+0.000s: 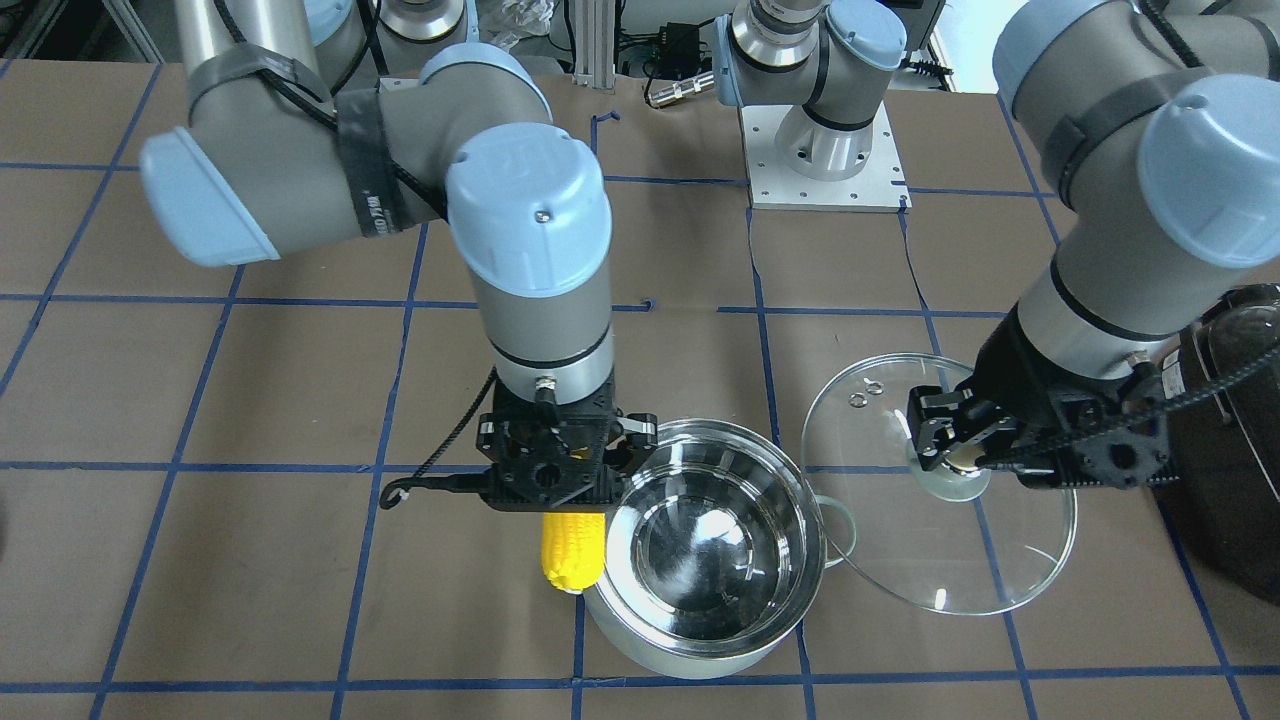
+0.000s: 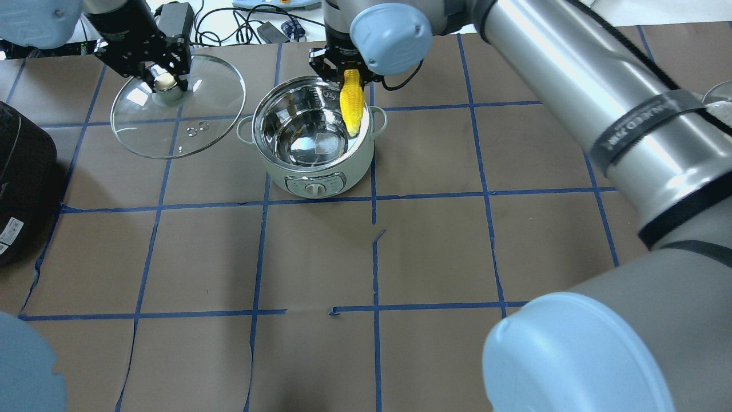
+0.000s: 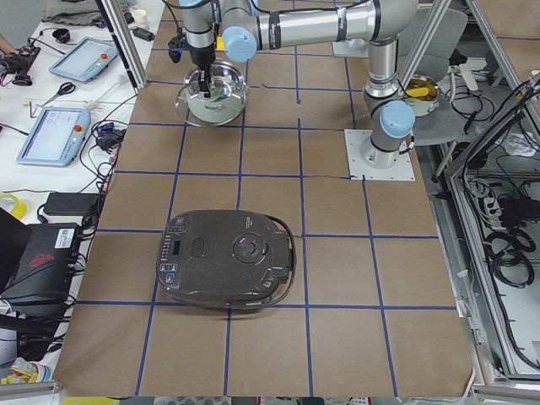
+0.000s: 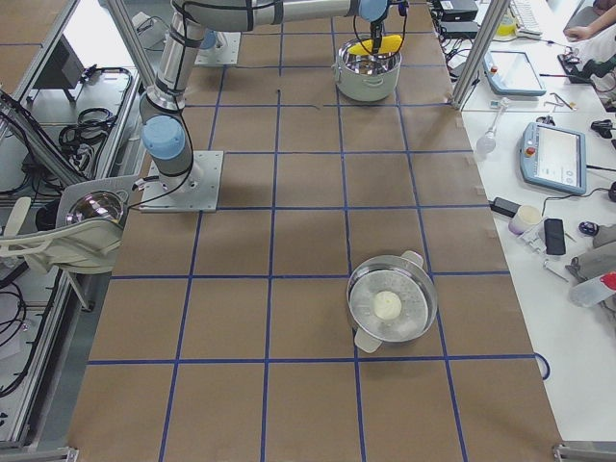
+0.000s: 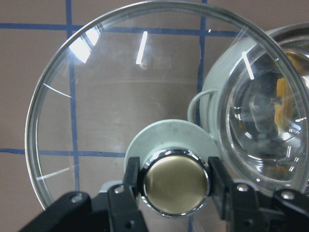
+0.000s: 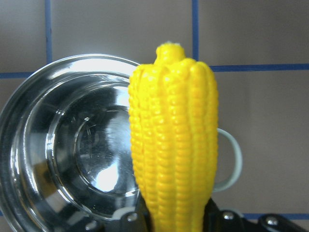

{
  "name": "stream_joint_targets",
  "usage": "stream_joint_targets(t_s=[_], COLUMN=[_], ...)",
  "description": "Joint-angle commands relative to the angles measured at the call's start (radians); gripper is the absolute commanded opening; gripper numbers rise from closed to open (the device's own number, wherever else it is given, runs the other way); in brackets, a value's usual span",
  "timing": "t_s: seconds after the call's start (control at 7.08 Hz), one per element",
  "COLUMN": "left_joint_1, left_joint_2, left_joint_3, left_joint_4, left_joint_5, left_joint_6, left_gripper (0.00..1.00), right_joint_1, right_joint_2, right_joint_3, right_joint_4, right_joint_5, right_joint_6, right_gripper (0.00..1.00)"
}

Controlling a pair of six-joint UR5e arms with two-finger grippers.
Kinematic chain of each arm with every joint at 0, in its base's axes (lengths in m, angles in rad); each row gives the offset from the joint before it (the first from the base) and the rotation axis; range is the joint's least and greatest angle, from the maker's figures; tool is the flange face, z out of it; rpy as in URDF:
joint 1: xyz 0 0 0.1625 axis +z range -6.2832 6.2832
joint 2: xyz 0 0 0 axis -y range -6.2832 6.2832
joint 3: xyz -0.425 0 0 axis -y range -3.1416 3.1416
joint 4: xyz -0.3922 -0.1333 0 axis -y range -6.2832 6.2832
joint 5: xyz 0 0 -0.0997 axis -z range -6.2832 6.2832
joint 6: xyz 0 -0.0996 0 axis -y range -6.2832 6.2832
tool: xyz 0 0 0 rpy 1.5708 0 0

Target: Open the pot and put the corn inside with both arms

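The pot (image 2: 320, 171) stands open, its shiny steel inside (image 1: 715, 540) empty. My right gripper (image 1: 560, 470) is shut on the narrow end of the yellow corn (image 2: 350, 106) and holds it above the pot's rim on my right side. In the right wrist view the corn (image 6: 174, 145) hangs over the rim beside a loop handle. My left gripper (image 2: 163, 80) is shut on the brassy knob (image 5: 174, 181) of the glass lid (image 2: 171, 131). It holds the lid tilted, off the pot and to its left. The lid (image 1: 1000, 560) also shows in the front-facing view.
A large black appliance (image 2: 23, 171) stands on the table's left side, close to my left arm (image 1: 1100, 250). A second steel pot (image 4: 390, 308) with a white lump inside stands far off on the right. An arm's base plate (image 1: 825, 160) is bolted behind the pot.
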Motion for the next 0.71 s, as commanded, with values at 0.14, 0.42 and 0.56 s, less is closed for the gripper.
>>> stream_joint_targets(t_s=[0.14,0.42,0.56], left_joint_1=[0.115,0.118,0.12], left_joint_2=[0.008,0.019,0.03], left_joint_3=[-0.208,-0.343,-0.403], left_joint_4=[0.176,0.307,0.378], left_joint_5=[0.002,0.006,0.006], left_joint_6=[0.172,0.167,0.171], left_gripper=[0.0,0.0,0.0], right_joint_1=[0.061,0.066,0.066], right_joint_2=[0.115,0.15,0.153], right_joint_3=[-0.058,-0.055,-0.055], right_joint_4=[-0.082,-0.098,-0.111], right_joint_5=[0.003,0.017,0.015], right_joint_6=[0.03,0.033,0.033], right_gripper=[0.0,0.02,0.15])
